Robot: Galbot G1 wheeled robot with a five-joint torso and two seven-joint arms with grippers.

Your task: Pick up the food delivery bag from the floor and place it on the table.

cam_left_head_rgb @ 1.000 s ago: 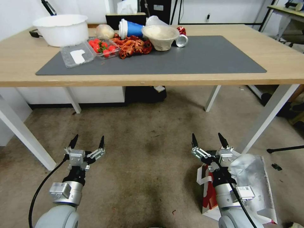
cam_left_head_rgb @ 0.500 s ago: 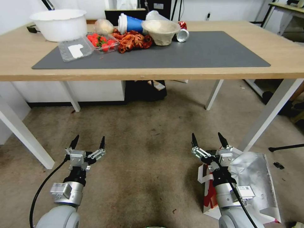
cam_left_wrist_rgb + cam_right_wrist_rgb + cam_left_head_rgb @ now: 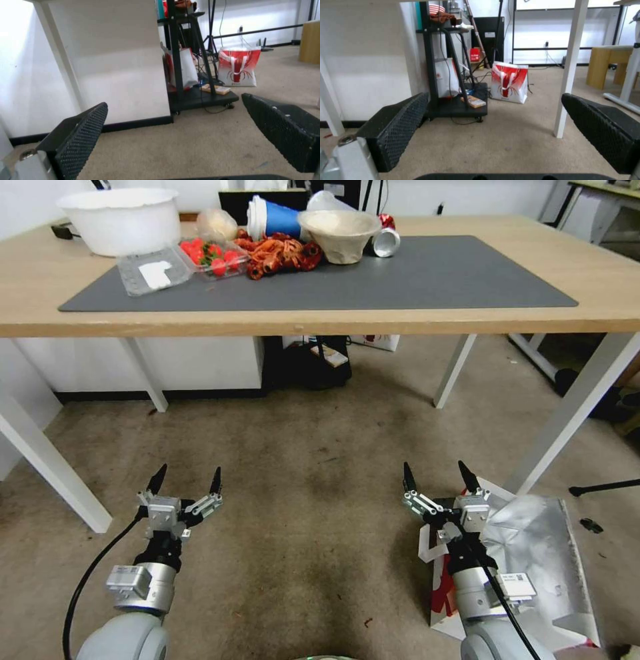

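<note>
The food delivery bag (image 3: 537, 553) lies on the floor (image 3: 313, 460) at the lower right. Its silver foil lining faces up, and a red side (image 3: 440, 587) and a white strap (image 3: 427, 545) show. My right gripper (image 3: 435, 471) hangs open just above the bag's left edge with nothing between its fingers. My left gripper (image 3: 187, 477) is open over bare floor at the lower left. Ahead stands the table (image 3: 600, 267), light wood on white legs, with its dark grey mat (image 3: 433, 273). Both wrist views look under the table past spread fingers (image 3: 80, 140) (image 3: 400, 130).
Food clutter crowds the mat's back left: a white tub (image 3: 120, 220), a strawberry tray (image 3: 213, 255), crayfish (image 3: 280, 253), a paper bowl (image 3: 339, 235). White table legs (image 3: 573, 413) (image 3: 47, 467) flank the floor. A black cart (image 3: 307, 363) and another red-and-white bag (image 3: 509, 82) stand beyond.
The whole view has shifted: the table sits higher in the picture and more floor beneath it shows. Both grippers hold the same open pose. The bag has not been touched.
</note>
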